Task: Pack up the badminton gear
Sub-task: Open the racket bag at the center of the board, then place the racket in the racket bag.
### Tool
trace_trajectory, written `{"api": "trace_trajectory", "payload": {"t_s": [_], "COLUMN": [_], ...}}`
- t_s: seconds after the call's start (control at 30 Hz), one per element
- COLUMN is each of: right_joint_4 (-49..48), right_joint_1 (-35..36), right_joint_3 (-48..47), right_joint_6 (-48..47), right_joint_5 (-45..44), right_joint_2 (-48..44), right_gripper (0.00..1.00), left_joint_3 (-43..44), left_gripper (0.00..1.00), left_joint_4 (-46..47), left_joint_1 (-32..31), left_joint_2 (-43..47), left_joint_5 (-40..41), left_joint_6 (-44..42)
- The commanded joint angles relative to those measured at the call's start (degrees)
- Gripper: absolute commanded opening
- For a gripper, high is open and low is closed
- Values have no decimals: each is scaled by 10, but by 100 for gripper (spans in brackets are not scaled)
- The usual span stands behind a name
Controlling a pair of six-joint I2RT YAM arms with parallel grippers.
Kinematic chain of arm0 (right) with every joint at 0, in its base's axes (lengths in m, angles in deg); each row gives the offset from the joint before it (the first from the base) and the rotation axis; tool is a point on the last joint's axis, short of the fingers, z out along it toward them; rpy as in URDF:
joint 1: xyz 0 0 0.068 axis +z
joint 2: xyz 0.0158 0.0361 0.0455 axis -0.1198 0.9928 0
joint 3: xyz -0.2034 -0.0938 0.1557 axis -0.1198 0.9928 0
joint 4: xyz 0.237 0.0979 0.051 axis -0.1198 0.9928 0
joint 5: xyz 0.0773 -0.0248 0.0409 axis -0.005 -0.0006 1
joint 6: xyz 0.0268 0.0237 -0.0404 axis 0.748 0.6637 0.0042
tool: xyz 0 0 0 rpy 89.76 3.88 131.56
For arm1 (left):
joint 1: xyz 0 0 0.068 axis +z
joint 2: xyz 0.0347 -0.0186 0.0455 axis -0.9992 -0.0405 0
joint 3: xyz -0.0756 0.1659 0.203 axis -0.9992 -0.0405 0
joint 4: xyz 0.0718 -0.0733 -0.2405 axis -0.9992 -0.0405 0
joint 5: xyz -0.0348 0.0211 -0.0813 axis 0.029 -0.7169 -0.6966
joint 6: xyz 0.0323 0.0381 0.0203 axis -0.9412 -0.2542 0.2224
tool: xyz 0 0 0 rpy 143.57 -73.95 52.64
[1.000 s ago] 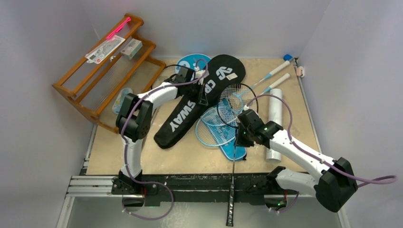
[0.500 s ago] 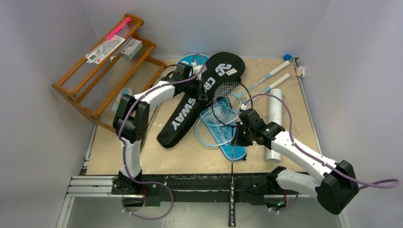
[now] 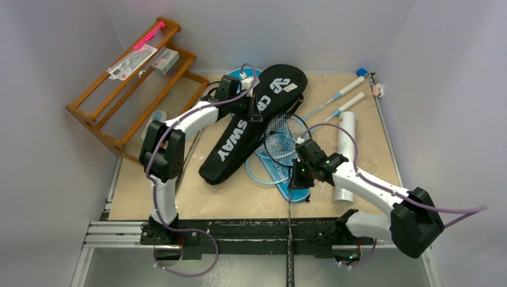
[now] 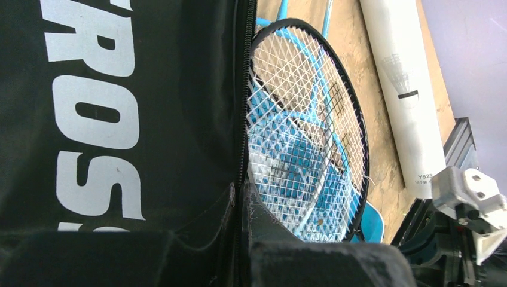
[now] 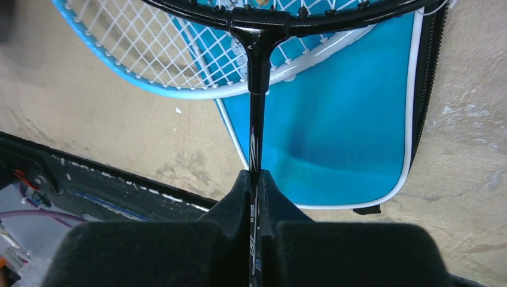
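Note:
The black "CROSSWAY" cover (image 3: 239,134) lies slanted across the middle of the table. My left gripper (image 3: 254,112) (image 4: 242,196) is shut on its zipper edge (image 4: 241,119). The black racket (image 3: 286,139) (image 5: 258,66) has its head beside that edge, over a light-blue racket (image 3: 266,170) (image 5: 155,78). My right gripper (image 3: 297,178) (image 5: 256,179) is shut on the black racket's shaft, and the handle sticks out past the near table edge. A blue cover (image 3: 298,191) (image 5: 347,119) lies under the rackets. The white tube (image 3: 345,152) (image 4: 400,78) lies to the right.
A wooden rack (image 3: 128,89) with small packaged items and a pink stick (image 3: 148,36) leans at the far left. Two light-blue racket handles (image 3: 347,91) point to the far right corner. A black rail (image 3: 239,230) runs along the near edge. Walls close in on both sides.
My right gripper has shifted the black racket leftward, its head closer to the black cover's edge. My left gripper has pulled the cover's edge slightly farther away.

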Motion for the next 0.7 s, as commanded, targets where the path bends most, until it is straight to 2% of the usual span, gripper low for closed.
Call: {"api": "trace_trajectory", "payload": {"t_s": [0.0,0.33,0.67], "right_joint_4": [-13,-13,-27], "right_joint_1": [0,0,0], "right_joint_3": [12,-15,-95], "right_joint_6": [-7,-18,-39], "right_joint_5": [24,13,9], "right_joint_2": [9,24,97], "right_gripper": [0,0,0], "left_joint_3": [10,-10,-87], "left_gripper": [0,0,0], "left_joint_4": [35,33,45], "left_joint_1": [3,-4,-41], "left_joint_2": [20,9,58], "left_joint_5": [-16,-57,-40], "left_joint_6": [10,-4,11]}}
